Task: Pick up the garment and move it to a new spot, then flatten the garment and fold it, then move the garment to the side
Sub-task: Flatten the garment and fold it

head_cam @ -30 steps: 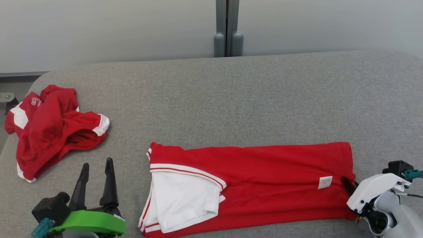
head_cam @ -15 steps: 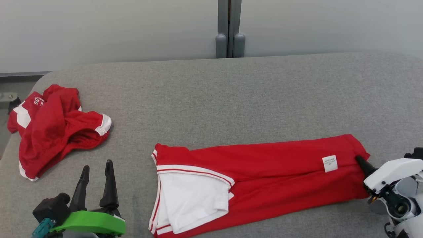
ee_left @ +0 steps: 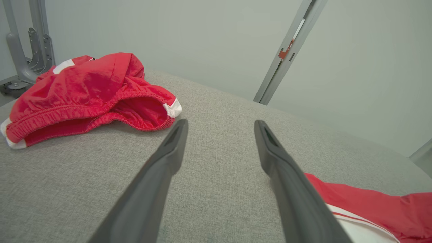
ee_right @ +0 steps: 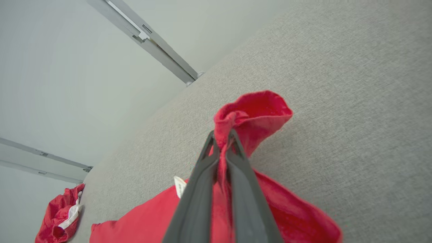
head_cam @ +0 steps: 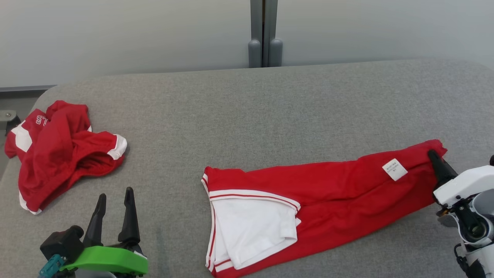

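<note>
Red jersey cloth is pinched between the right gripper's (ee_right: 221, 136) two dark fingers, which are closed tight on a bunched corner of the long folded red garment with a white panel and red-striped trim (head_cam: 316, 200). The right wrist view shows that clamp plainly, while the head view gives just one dark fingertip against the cloth's edge. The left wrist view shows an elastic waistband on the crumpled red-and-white garment (ee_left: 87, 87), a detail too small to make out from the head.

There are two garments, two grippers and one small white label (head_cam: 395, 169).

Take the grey metal post (head_cam: 264, 23) on the pale wall as marker. The folded garment lies on the grey woven padded surface (head_cam: 247, 116) in front of the post, its held end off to the post's right. The crumpled one sits far to the post's left. The left gripper (head_cam: 114, 195), fingers spread apart and holding nothing, stands in front and to the left of the post.
</note>
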